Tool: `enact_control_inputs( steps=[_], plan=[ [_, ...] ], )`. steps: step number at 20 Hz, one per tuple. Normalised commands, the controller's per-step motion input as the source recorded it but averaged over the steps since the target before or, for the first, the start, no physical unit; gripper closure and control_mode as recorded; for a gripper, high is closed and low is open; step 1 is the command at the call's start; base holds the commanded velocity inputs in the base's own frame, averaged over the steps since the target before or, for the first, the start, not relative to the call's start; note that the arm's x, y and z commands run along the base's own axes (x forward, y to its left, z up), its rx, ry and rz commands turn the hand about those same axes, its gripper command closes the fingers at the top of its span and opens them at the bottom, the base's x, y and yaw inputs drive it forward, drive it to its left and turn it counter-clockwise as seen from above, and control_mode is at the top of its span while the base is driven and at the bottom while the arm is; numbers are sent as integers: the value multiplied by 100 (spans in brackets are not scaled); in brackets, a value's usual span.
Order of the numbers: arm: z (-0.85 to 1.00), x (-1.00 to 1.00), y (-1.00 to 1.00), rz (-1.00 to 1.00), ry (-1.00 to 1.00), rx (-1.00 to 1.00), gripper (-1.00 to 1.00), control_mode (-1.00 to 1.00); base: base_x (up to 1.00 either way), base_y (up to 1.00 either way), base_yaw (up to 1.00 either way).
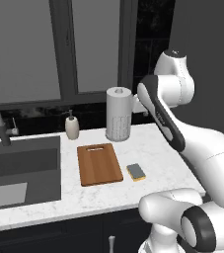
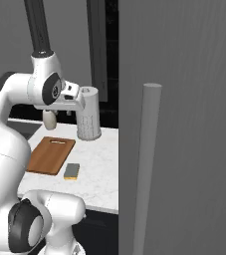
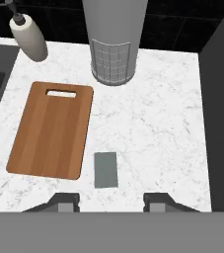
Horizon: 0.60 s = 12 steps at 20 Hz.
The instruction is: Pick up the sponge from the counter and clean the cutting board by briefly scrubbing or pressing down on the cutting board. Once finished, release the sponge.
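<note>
your gripper [image 3: 111, 200] is wide open, holding nothing; the sponge [image 3: 105, 169] lies just ahead of it, beside the board [image 3: 52, 133].

Sponge [image 3: 105, 169] lies flat on the desk [image 3: 158, 128], just beside the cutting board [image 3: 52, 130]; tool [image 3: 111, 201] fingertips spread apart above the desk; soap bottle [image 3: 28, 37] far corner.

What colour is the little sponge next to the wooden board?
The sponge is yellow with a dark grey-green top, clearest in the left base view.
</note>
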Motion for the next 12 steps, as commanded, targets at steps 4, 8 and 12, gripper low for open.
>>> enact_control_inputs(
  steps=[4,8,12],
  plan=[
    [-9,-18,2,0,1,0,-100,-100,0,0,0],
    [-43,-28,5,0,7,0,-100,-100,0,0,0],
    [-98,-17,4,0,28,-4,-100,-100,0,0,0]
  ],
)
